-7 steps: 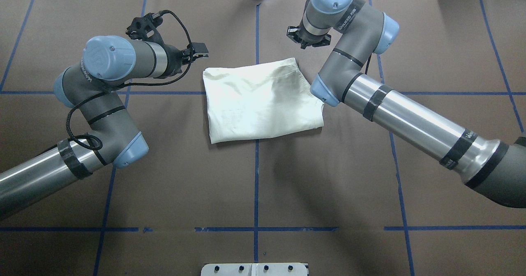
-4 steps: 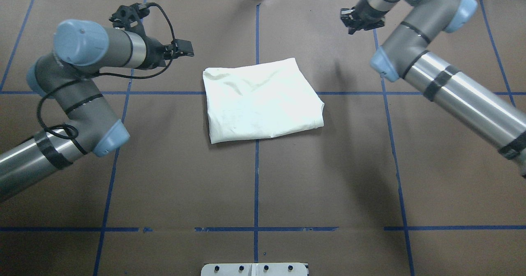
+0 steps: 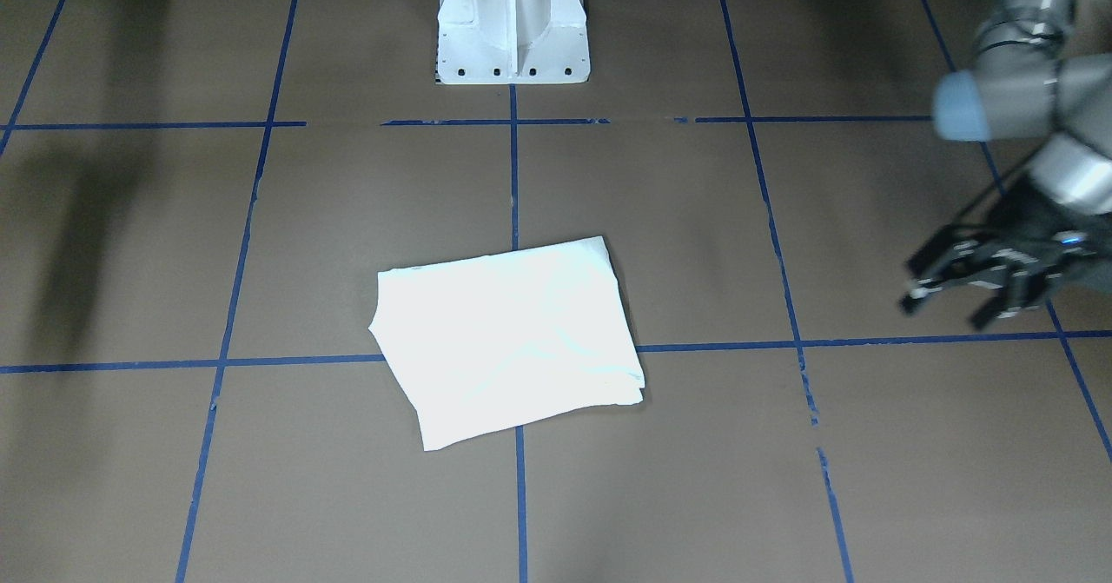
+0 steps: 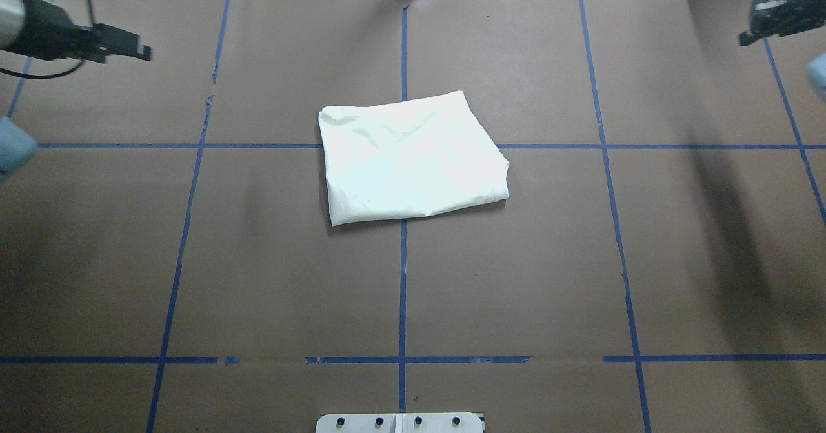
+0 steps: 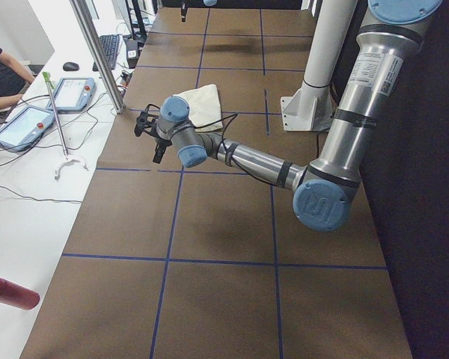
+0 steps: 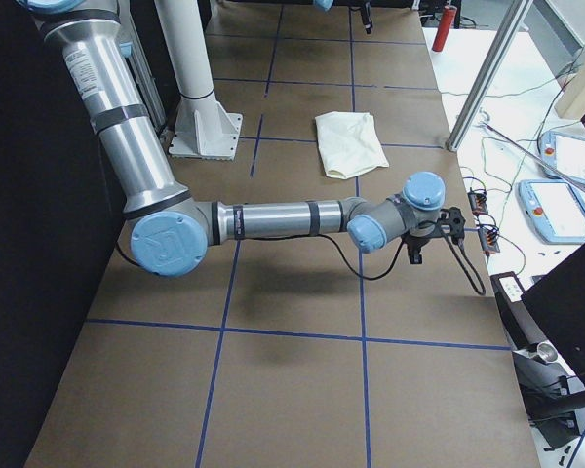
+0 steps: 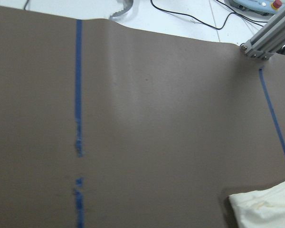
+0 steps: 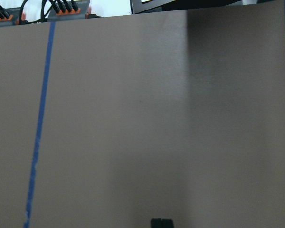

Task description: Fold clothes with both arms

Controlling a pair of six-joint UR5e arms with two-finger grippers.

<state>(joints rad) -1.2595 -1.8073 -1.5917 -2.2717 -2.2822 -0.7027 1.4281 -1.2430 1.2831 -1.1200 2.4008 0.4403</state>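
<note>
Shirt [image 4: 413, 159] looks fully folded. I'd park both well clear of it: left arm [image 3: 1008, 101], jaws apart and empty; right arm [image 6: 273, 219], jaws shut and empty.

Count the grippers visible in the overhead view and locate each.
2. The left gripper is upper left, the right gripper upper right; both clear of the shirt.

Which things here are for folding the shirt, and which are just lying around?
For the job:
- the folded cream shirt, flat in the middle of the table
- the left tool, open and empty
- the right tool, off by the table's far corner

Just lying about:
- the red cylinder
- a control tablet on the side bench
- the keyboard
</note>
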